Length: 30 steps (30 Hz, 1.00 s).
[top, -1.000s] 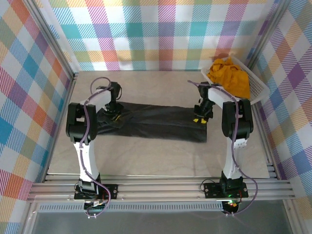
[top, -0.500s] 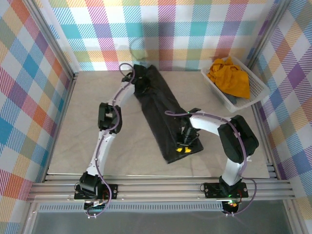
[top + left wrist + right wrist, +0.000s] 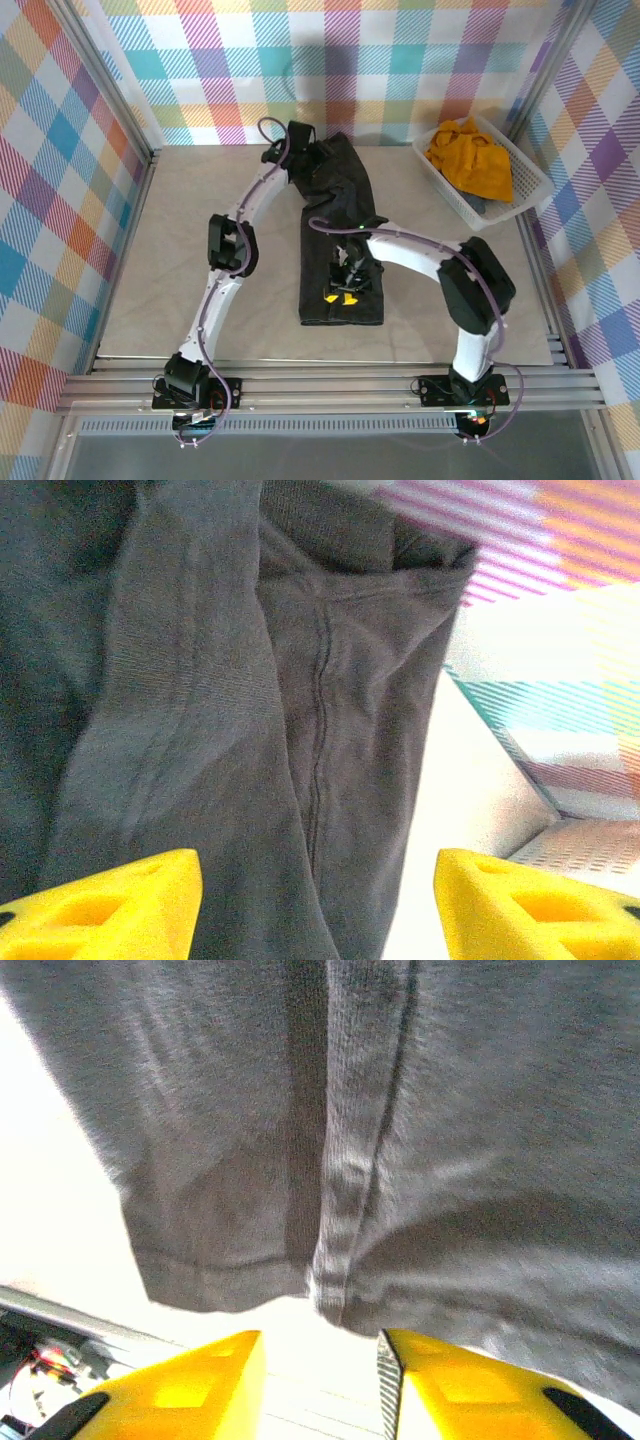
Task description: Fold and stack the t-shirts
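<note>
The black t-shirt point(image 3: 332, 205) lies folded into a long narrow strip, running from the back wall toward the front of the table. My left gripper point(image 3: 300, 140) hangs over its far end, and in the left wrist view the gripper point(image 3: 315, 900) is open, the dark cloth point(image 3: 200, 680) spread below the wide-apart yellow fingers. My right gripper point(image 3: 341, 298) hovers over the near end. It is open point(image 3: 320, 1380), with bare table between its fingers and the shirt's hem point(image 3: 400, 1110) just beyond. The mustard t-shirt point(image 3: 470, 160) sits crumpled in the basket.
The white lattice basket point(image 3: 530, 185) stands at the back right against the checked wall. Bare beige table point(image 3: 170, 260) lies on both sides of the strip. The left arm stretches far across the left half toward the back wall.
The black strip has swung from a diagonal to nearly straight front-to-back. The left gripper moved right along the back wall, and the right gripper moved left and slightly back.
</note>
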Each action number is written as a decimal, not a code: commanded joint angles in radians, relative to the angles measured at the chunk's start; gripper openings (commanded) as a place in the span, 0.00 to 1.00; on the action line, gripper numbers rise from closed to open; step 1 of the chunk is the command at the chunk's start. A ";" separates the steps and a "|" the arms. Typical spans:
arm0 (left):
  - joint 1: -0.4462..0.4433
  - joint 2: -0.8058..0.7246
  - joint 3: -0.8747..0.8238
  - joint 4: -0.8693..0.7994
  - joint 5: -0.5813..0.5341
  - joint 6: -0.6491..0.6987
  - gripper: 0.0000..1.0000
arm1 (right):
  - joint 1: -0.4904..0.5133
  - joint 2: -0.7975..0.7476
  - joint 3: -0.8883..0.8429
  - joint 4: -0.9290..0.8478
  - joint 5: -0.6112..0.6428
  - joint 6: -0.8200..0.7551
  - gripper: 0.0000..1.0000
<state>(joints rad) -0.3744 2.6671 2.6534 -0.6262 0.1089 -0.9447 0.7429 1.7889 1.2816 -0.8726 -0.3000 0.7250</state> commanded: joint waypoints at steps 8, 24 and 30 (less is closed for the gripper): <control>-0.072 -0.867 -1.165 -0.102 0.115 0.166 0.51 | -0.323 -0.404 -0.316 -0.045 -0.031 -0.107 0.42; -0.386 -1.071 -1.807 0.137 0.177 -0.004 0.57 | -0.337 -0.176 -0.433 0.138 -0.116 -0.111 0.42; -0.386 -1.041 -1.799 0.201 0.143 -0.025 0.50 | -0.315 -0.159 -0.448 0.173 -0.131 -0.074 0.39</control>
<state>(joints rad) -0.7506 1.6062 0.8581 -0.4656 0.2897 -0.9489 0.4095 1.6176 0.8482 -0.7242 -0.4034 0.6353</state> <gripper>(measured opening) 0.506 0.390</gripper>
